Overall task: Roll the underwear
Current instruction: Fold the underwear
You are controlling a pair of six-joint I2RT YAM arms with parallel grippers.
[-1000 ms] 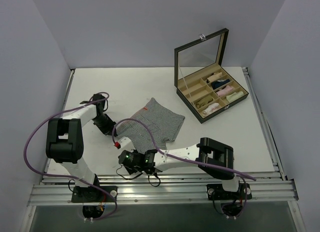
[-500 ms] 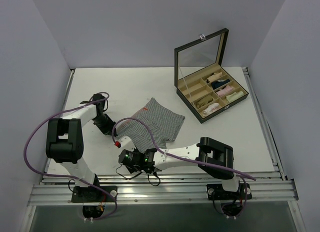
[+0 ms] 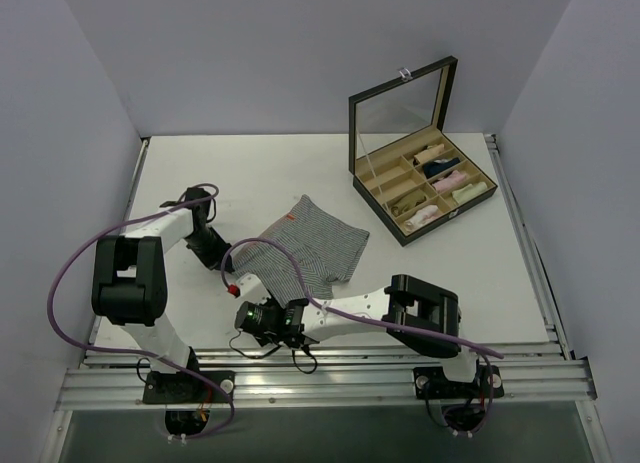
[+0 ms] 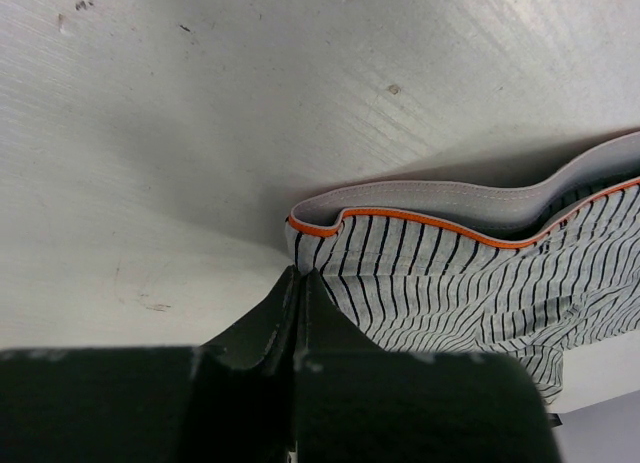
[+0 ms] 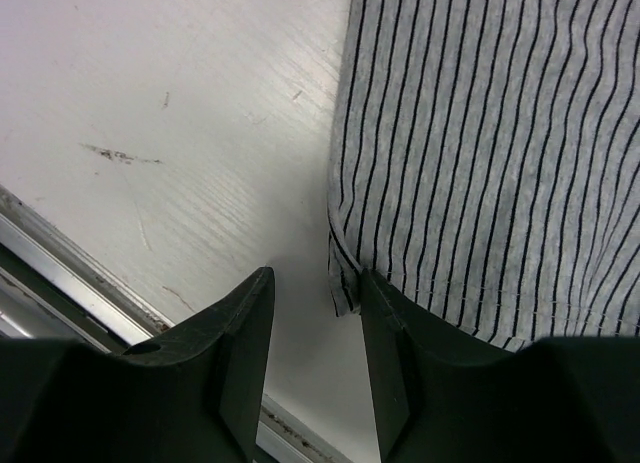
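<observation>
The underwear [image 3: 310, 245], grey with fine pinstripes and an orange-red waistband edge, lies spread on the white table left of centre. My left gripper [image 3: 224, 257] is at its left corner. In the left wrist view its jaws [image 4: 300, 273] are shut on the waistband corner of the underwear [image 4: 450, 273], which is lifted slightly so the waistband gapes. My right gripper [image 3: 268, 316] is low at the near edge of the cloth. In the right wrist view it [image 5: 315, 283] is open, with the hem corner of the underwear [image 5: 480, 153] between the jaws, against the right finger.
An open black box [image 3: 378, 211] with compartments holding small rolled garments stands at the back right, its mirrored lid [image 3: 400, 98] upright. The metal rail [image 3: 330, 368] runs along the table's near edge, close to the right gripper [image 5: 60, 283]. Purple cables loop over the left arm.
The right wrist has shifted slightly left and toward the near edge. The left arm and the underwear have not visibly moved.
</observation>
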